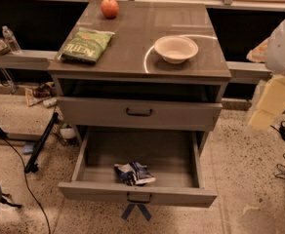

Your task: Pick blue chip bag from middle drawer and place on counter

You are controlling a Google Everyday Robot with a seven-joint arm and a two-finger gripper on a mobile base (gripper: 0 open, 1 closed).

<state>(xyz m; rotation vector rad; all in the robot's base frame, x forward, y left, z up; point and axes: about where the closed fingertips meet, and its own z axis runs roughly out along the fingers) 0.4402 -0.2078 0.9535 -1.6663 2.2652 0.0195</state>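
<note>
**One blue chip bag in the open drawer, gripper far off past the right edge**

One small blue chip bag [133, 173] lies in the open drawer [79, 167], which is pulled out below the front edge of the counter [132, 43]. The bag is dark blue and white, crumpled, and rests flat on the grey drawer floor. It sits near the drawer's front panel, just behind the black handle [139, 198], roughly under the middle of the counter's front edge. Nothing touches it.

The gripper [272, 104] hangs in the air beyond the right edge of the counter, outside the front-right corner and higher than the counter top. It shows as a pale yellow part under a rounded white part of the arm. It is fully open. It holds nothing that can be seen.

Relative to the gripper, the bag is well apart: lower and far to the left, with the drawer's right wall between them.

On the counter, an apple [110, 8] stands near the back-left corner. A flat green chip bag [86, 46] lies along the left edge, toward the front-left corner. A white bowl [176, 48] stands toward the right edge, inside a faint white ring mark. Just under the counter there is a dark gap, and below it a second drawer [181, 115] that is pushed in.
</note>
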